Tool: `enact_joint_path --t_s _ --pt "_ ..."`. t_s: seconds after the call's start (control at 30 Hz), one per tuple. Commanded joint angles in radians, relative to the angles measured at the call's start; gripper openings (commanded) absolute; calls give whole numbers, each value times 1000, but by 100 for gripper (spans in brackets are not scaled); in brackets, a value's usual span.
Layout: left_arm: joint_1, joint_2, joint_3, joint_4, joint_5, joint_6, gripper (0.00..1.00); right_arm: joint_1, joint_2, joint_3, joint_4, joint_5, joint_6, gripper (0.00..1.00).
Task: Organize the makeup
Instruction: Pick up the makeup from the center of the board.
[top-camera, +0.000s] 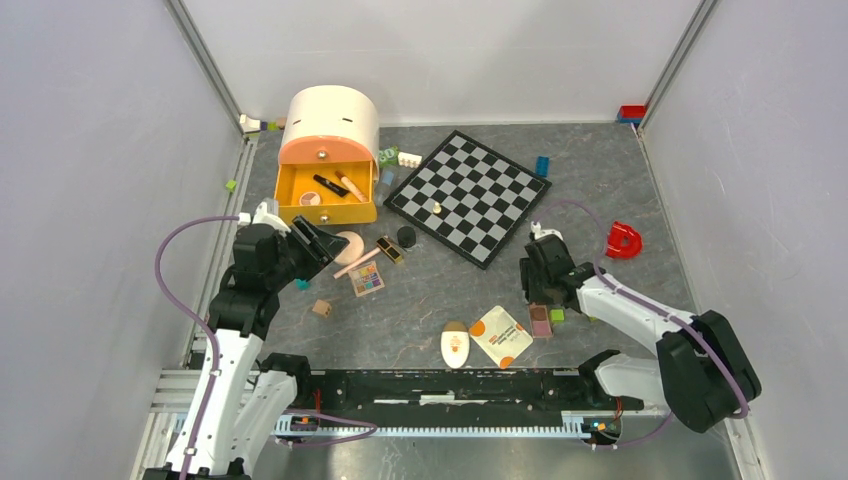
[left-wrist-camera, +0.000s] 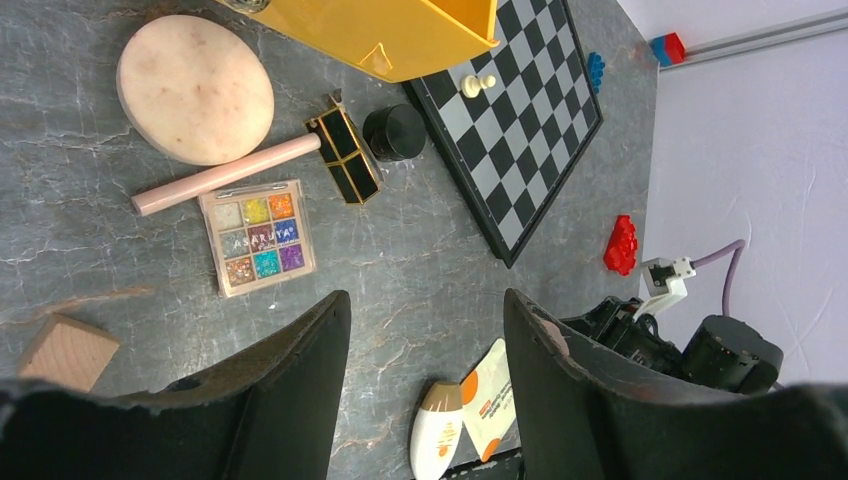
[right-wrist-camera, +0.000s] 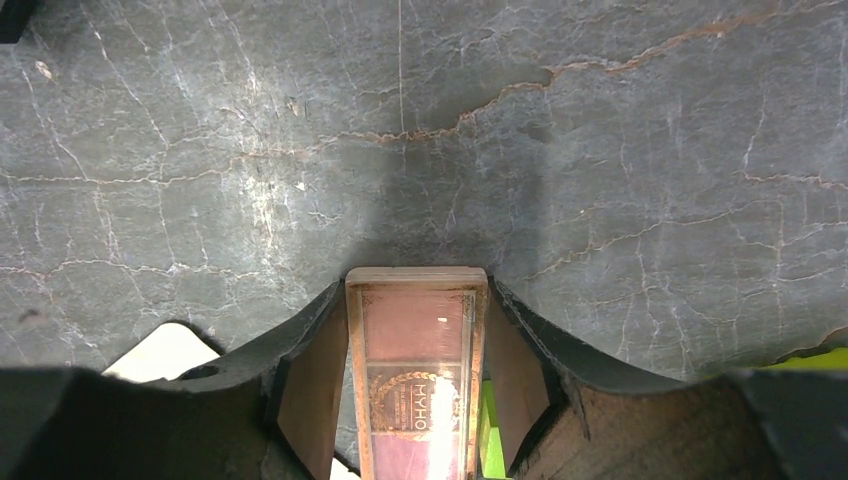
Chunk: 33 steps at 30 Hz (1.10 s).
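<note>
Right wrist view: blush palette (right-wrist-camera: 416, 360) lay flat on table (right-wrist-camera: 620, 150), between fingers of my right gripper (right-wrist-camera: 416, 300), long axis along them. Jaws flanked its long sides; clamped or not, couldn't tell. Left gripper (left-wrist-camera: 425, 310) apart, empty, farther off.

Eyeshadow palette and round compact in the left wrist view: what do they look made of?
Eyeshadow palette: flat beige case, likely glossy, see-through plastic, holding glittery pressed pans. Round compact: matte peach lid with speckled, stone-like mottling, probably plastic.
</note>
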Motion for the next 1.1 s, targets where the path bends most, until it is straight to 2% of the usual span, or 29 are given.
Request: enact_joint_path --t_s 0.0,0.23,0.37,0.4,0.47,0.57,0.8,1.07 --pt "0 -6 -2 12 23 36 64 0 73 41 75 -107 -21 44" --pt "0 -20 11 -19 16 42 64 2 286 246 84 -104 -96 45" --pt "0 -29 17 -38 9 52 64 2 354 286 81 -94 -125 56" --pt "-1 -29 18 -40 8 54 64 2 352 275 84 -95 -128 63" --pt "0 -31 12 -47 4 57 64 4 318 233 96 -98 -125 74" --pt "0 -34 -2 -47 5 56 64 5 258 163 98 -93 -111 82" --pt "0 -42 -15 -40 9 53 64 69 146 31 72 -76 -52 84" --pt "-1 -54 -26 -44 13 50 64 134 64 -28 -7 6 38 79"
